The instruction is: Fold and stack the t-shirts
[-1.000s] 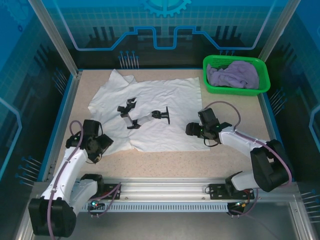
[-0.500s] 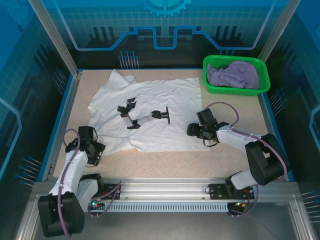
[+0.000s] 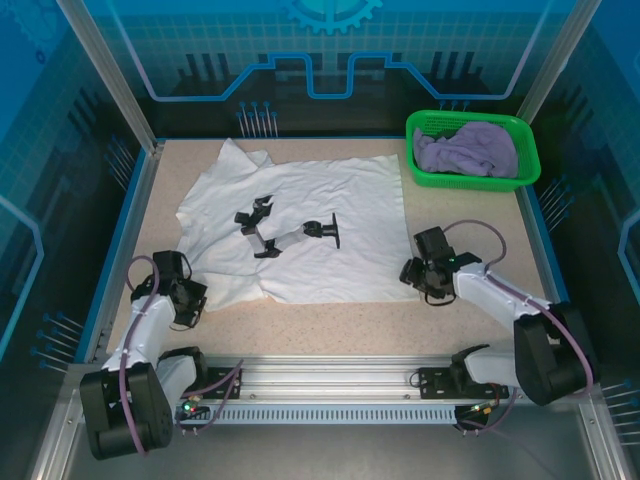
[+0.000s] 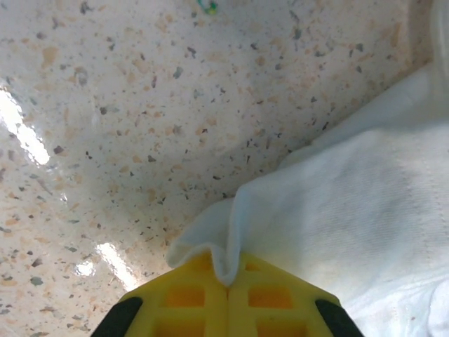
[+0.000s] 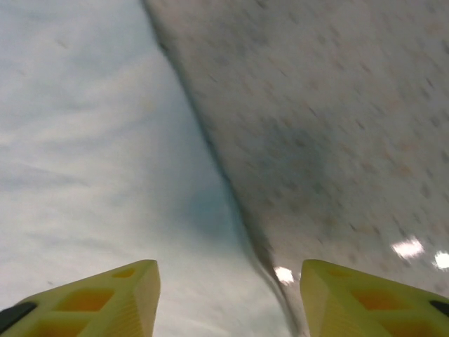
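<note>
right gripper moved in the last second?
Yes. Against the green basket, the right gripper slid right and slightly toward the near edge, from over the white t-shirt to its right edge.

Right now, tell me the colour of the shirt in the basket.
Pale lavender. The t-shirt shows best from the top external view.

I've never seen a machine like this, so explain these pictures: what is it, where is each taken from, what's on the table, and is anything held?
These are two robot arms bolted to a table, each ending in a two-finger pincer. One picture looks down from above; the other two come from cameras on the wrists. On the table lies a white t-shirt, spread out, and a green basket holds a lavender t-shirt. The left pincer is shut on an edge of the white t-shirt. The right pincer is open over that shirt's edge, empty.
</note>
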Controlling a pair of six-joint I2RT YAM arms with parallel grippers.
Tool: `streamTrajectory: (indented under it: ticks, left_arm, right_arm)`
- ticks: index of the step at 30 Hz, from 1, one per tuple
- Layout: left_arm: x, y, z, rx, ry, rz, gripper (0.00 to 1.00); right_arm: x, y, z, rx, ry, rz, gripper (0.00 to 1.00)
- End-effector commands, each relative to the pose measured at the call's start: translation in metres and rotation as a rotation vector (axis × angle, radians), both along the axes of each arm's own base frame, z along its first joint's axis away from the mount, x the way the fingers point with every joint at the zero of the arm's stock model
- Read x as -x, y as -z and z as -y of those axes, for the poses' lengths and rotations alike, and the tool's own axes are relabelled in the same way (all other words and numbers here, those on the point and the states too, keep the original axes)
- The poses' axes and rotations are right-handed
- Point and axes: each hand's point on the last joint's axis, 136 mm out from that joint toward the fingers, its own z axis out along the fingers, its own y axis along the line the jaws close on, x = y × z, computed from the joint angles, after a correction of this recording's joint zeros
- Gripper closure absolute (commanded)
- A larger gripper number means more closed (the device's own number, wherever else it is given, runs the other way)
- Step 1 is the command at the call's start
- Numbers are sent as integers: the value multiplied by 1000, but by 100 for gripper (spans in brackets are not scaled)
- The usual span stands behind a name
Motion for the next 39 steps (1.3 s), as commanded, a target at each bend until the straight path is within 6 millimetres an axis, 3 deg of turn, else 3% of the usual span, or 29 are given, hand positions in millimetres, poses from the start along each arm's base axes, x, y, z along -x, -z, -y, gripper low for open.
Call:
streamTrajectory:
  ticks: [1, 9, 17, 22, 27, 31, 39]
  left_arm:
    - [-1, -7, 0, -8, 39, 17, 99]
    - [2, -13, 1, -30, 116, 15, 100]
    - [1, -17, 5, -10, 106, 25, 100]
    - [4, -21, 5, 6, 76, 10, 100]
    - [5, -37, 3, -4, 52, 12, 100]
    - [-1, -59, 0, -22, 54, 49, 100]
    - [-23, -98, -8, -69, 93, 109, 100]
  right_arm:
    - [31, 7, 15, 23, 72, -82, 47]
    - [36, 14, 8, 13, 34, -104, 59]
    - [34, 19, -1, 41, 13, -131, 64]
    - [30, 20, 0, 55, 16, -130, 81]
    - [23, 19, -3, 60, 4, -137, 100]
    - [14, 7, -7, 50, -5, -106, 100]
    - [-20, -39, -12, 35, -20, -6, 100]
